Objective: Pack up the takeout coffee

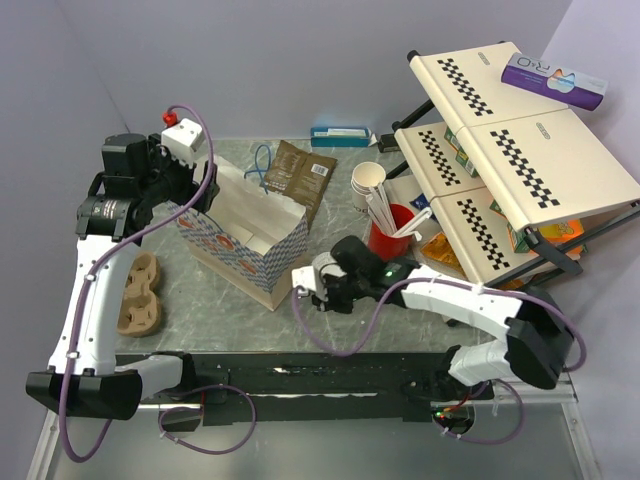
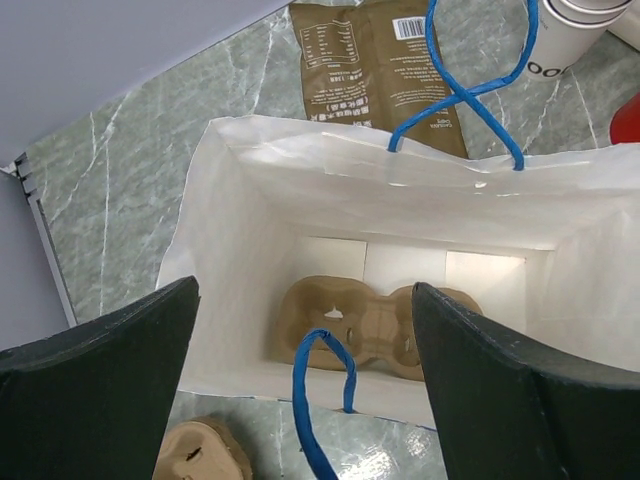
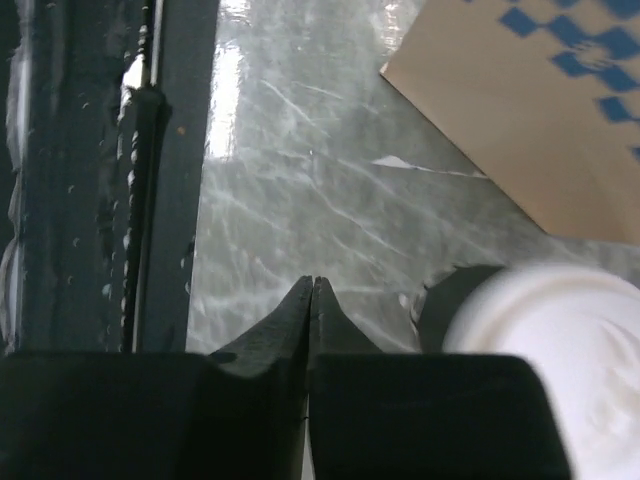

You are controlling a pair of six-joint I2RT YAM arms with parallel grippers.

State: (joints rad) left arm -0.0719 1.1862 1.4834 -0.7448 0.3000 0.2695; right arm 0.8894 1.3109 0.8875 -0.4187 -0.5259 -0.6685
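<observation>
The right gripper (image 3: 312,285) is fully closed. Its two fingertips touch each other and nothing is between them. It is low over the table (image 3: 300,150), near the front rail. The coffee (image 3: 560,340) stands on the table just beside these fingers, on their right in the wrist view, outside the grip. Only its white lid shows, and it is blurred. A corner of the bag (image 3: 530,120) is near, a little to the left of the coffee in the top view.

In the top view the right gripper (image 1: 305,288) is close to the near corner of the bag (image 1: 255,240), which stands open.

The left gripper (image 2: 305,290) is wide open and holds nothing. It hangs over the mouth of the bag (image 2: 250,250), at its left edge. A carrier (image 2: 370,325) lies on the bottom of the bag. A second carrier (image 1: 140,295) lies on the table left of the bag. A brown pouch (image 1: 300,175) lies flat behind the bag.
</observation>
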